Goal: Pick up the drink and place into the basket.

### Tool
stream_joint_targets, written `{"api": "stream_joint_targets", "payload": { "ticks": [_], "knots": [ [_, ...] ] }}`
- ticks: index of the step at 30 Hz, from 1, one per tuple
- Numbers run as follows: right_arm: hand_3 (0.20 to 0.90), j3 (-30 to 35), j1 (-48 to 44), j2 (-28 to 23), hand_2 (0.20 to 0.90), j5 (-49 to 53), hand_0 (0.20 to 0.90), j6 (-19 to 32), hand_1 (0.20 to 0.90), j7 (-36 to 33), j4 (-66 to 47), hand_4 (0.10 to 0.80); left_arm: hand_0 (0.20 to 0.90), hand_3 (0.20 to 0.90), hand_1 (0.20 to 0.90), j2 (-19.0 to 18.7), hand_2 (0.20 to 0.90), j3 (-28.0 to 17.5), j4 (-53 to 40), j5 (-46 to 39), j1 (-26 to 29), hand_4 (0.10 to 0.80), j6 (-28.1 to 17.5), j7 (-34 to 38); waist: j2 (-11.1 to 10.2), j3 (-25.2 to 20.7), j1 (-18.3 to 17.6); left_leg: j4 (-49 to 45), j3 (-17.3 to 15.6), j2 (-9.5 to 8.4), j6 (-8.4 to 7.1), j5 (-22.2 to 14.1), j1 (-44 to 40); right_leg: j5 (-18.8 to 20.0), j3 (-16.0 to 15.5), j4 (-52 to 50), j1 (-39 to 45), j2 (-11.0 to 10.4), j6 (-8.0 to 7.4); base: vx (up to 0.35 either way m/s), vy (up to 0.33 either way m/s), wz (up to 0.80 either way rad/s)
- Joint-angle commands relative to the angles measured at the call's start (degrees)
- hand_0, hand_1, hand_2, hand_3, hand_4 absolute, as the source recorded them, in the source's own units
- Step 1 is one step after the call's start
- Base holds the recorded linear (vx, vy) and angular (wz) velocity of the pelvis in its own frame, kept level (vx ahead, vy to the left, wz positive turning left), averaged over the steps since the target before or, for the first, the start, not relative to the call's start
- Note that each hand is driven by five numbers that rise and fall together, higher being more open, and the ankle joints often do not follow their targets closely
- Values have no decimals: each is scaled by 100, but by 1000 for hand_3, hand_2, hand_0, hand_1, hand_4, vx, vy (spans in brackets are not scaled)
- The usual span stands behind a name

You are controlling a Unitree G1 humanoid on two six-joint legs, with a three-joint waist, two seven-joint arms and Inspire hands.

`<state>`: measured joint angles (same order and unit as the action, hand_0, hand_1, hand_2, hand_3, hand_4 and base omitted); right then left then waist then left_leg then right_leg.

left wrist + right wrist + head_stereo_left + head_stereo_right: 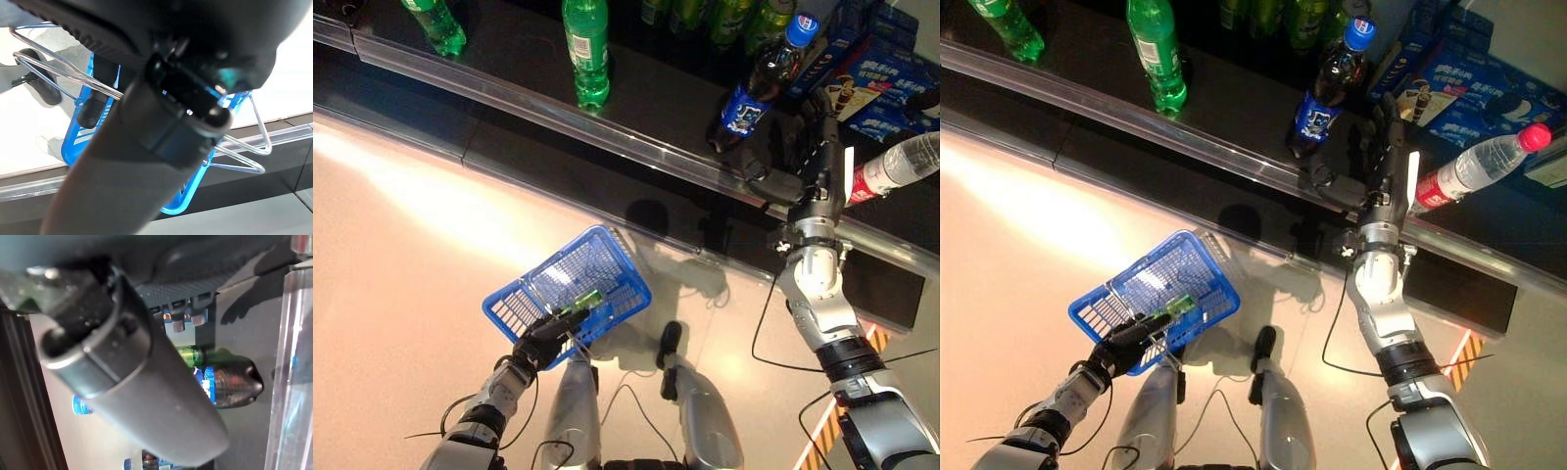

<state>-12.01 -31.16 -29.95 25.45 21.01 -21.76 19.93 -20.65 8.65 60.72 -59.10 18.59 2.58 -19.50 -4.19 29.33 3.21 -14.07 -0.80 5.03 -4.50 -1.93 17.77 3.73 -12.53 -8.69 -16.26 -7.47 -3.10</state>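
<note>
The drink is a dark cola bottle [756, 86] with a blue cap and blue label, standing tilted on the dark shelf. My right hand [811, 147] is open just right of it, fingers straight, thumb reaching toward the bottle's base without closing on it. In the right wrist view the bottle [230, 382] lies just past my thumb [146, 396]. My left hand [548, 338] is shut on the wire handles [63, 68] of the blue basket [570, 292], which hangs low at the left above the floor and holds a green item.
Green bottles [585, 49] stand further left on the shelf. A clear water bottle with a red label [893, 166] lies right of my right hand. Blue boxes [871, 78] sit behind. A clear plastic rail [558, 110] edges the shelf front.
</note>
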Motion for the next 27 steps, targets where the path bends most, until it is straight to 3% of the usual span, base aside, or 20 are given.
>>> {"api": "stream_joint_targets", "payload": {
  "ticks": [1, 13, 27],
  "knots": [
    [900, 504, -748, -386, 900, 162, 900, 262, 900, 193, -149, 800, 300, 200, 300, 127, 300, 421, -329, 131, -313, 100, 139, -529, 107, -317, 79, 63, -284, -188, 253, -87, -85, -499, 73, -410, 190, -113, -405, 0, 0, 0],
    [900, 196, -1516, -682, 900, 614, 900, -146, 900, 777, 630, 800, 300, 200, 300, 18, 300, 549, -361, 221, -308, 100, 239, -577, 105, -311, 241, 125, -217, -214, 246, -63, -118, -465, -14, -377, 225, -118, -396, 2, 0, 1],
    [900, -201, -2367, -1001, 900, 826, 900, -546, 900, 886, 1656, 800, 300, 200, 300, -84, 300, 724, -374, 239, -255, 100, 309, -623, 109, -305, 405, 172, -129, -270, 261, -61, -113, -403, -100, -323, 231, -139, -420, 7, -4, 3]
  ]
}}
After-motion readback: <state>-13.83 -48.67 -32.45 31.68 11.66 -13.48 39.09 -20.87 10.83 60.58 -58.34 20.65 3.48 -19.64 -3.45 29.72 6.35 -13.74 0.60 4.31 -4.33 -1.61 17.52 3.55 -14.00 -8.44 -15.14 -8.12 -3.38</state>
